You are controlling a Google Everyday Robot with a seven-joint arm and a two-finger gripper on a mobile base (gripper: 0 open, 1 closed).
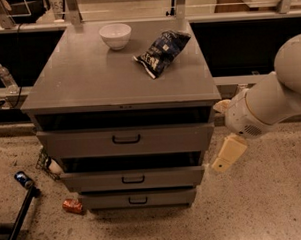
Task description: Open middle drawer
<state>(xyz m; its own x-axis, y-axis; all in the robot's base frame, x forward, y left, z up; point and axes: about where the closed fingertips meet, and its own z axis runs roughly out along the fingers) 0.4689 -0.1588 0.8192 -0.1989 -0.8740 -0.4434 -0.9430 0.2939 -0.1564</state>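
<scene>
On the speckled floor stood a grey cabinet (pixel 65 108) with three drawers. Right of it, a cream robot arm (pixel 274 99) reached down. Its hand (pixel 229 153) hung just beside the cabinet's right edge, level with the middle drawer (pixel 93 181); it was apart. On the worktop (pixel 88 79) lay a dark chip bag (pixel 161 51) and a white bowl (pixel 115 35).

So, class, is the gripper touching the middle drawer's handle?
Apart. The camera view shows the gripper beside the cabinet, well clear of the middle drawer's handle.
</scene>
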